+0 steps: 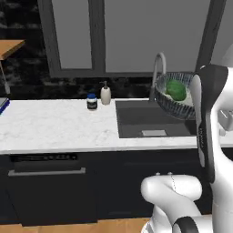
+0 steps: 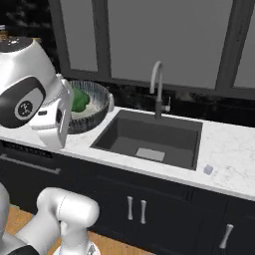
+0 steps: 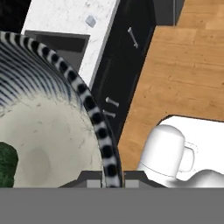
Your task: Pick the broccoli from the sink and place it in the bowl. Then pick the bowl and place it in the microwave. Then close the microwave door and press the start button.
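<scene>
The bowl (image 1: 169, 105) hangs lifted above the right end of the sink (image 1: 145, 120), tilted toward me, with the green broccoli (image 1: 176, 90) lying inside it. From the other side the bowl (image 2: 94, 107) and broccoli (image 2: 79, 101) sit behind my wrist, left of the sink (image 2: 149, 137). In the hand view my gripper (image 3: 113, 179) is shut on the bowl (image 3: 52, 140), its striped rim running between the fingertips; the broccoli (image 3: 6, 168) peeks in at the left edge. The microwave and its door are out of view.
A curved faucet (image 1: 157, 68) rises just behind the bowl. A soap bottle (image 1: 105, 94) and a dark jar (image 1: 92, 102) stand left of the sink. A small pale cube (image 2: 208, 169) lies on the counter at the right. Dark cabinets and wooden floor (image 3: 175, 65) are below.
</scene>
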